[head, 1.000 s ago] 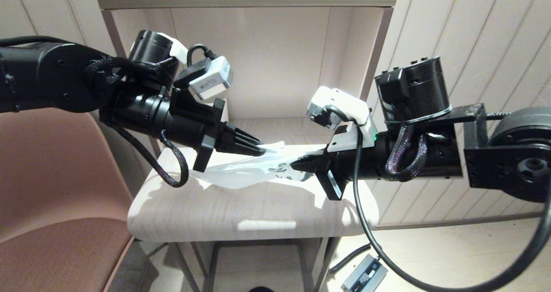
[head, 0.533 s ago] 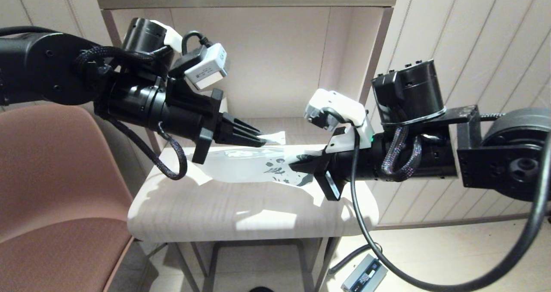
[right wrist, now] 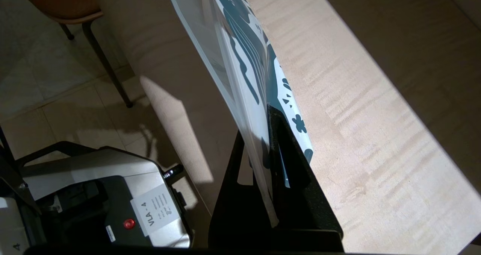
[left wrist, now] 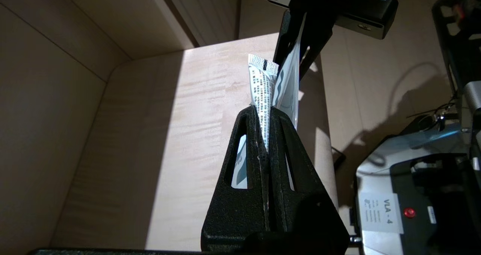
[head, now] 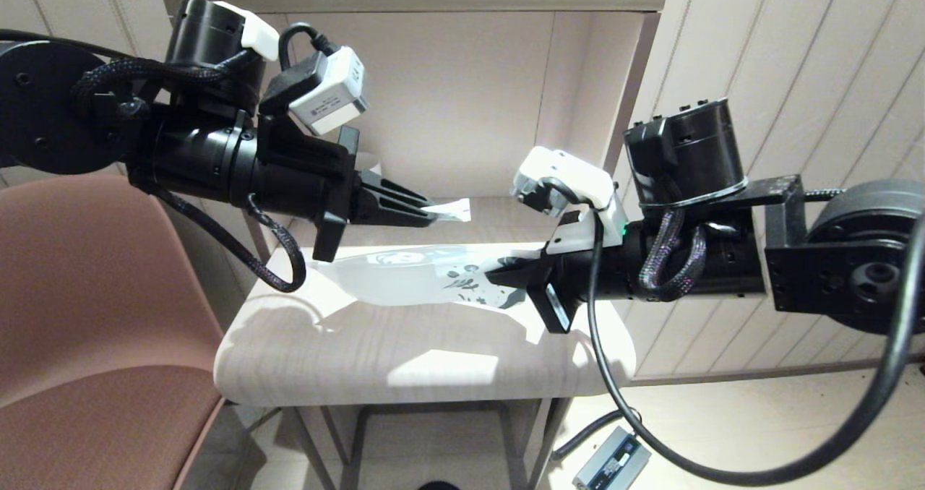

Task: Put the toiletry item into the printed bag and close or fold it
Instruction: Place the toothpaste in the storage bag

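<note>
The toiletry item is a slim white sachet with small print, pinched in my shut left gripper and sticking out past its tips. It hangs a little above the printed bag, apart from it. The bag is a flat translucent pouch with a dark teal leaf print, held almost level above the shelf. My right gripper is shut on its printed end. The bag's far end droops free below the left fingers. In the left wrist view the bag stands edge-on just beyond the sachet.
The light wooden shelf top lies under both grippers, with back and side walls behind. A brown chair stands at the left. A grey box and a cable lie on the floor.
My left gripper has risen and drawn back to the left with the sachet, away from the bag's edge. The bag, held by the right gripper, has straightened and lifted slightly.
</note>
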Available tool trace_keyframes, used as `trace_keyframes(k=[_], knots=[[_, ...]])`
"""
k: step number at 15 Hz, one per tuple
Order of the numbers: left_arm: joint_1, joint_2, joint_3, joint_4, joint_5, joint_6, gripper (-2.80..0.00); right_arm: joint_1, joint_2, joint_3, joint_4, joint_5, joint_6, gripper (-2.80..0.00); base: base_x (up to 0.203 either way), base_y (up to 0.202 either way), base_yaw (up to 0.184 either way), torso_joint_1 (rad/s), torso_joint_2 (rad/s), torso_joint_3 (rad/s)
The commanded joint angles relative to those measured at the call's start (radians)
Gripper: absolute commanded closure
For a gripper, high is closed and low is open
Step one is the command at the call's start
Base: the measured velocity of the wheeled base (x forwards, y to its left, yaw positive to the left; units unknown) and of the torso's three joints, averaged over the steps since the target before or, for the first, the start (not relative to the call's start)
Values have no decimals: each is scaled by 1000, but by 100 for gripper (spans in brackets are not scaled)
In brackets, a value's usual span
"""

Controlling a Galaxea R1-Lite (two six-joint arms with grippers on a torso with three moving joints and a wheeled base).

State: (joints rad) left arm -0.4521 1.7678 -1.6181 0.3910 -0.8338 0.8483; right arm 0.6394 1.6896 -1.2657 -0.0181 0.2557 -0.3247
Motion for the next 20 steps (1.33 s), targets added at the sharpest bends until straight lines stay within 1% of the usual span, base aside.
trace_keyframes(k=[1,2,3,6,7,8,10,13,14,16,20], knots=[[-1,-19,14,-4,35,21,0,-3,7,-15,0,2,3,0,0,0,0,0,0,0],[-4,-19,15,-4,90,38,0,-3,7,-23,0,1,5,0,0,0,0,0,0,0],[-8,-23,12,-3,124,53,0,-4,7,-29,0,0,9,0,0,0,0,0,0,0],[-8,-42,10,-1,133,60,0,-6,17,-48,1,-1,15,0,0,0,0,0,0,0],[-8,-44,13,1,139,73,0,-4,18,-52,1,0,16,0,0,0,0,0,0,0],[-9,-44,16,3,158,98,0,-4,18,-52,1,0,16,0,0,0,0,0,0,0],[-10,-44,47,-2,167,111,0,-4,22,-52,0,0,16,0,0,0,0,0,0,0],[-11,-54,53,-3,169,140,0,-4,28,-58,1,0,16,0,0,0,0,0,0,0],[-11,-56,53,-3,172,158,0,-4,30,-58,1,0,16,0,0,0,0,0,0,0],[-16,-53,63,-4,211,177,0,-4,35,-57,0,0,17,0,0,0,0,0,0,0],[-23,-41,92,-3,220,204,0,-4,35,-58,0,0,16,0,0,0,0,0,0,0]])
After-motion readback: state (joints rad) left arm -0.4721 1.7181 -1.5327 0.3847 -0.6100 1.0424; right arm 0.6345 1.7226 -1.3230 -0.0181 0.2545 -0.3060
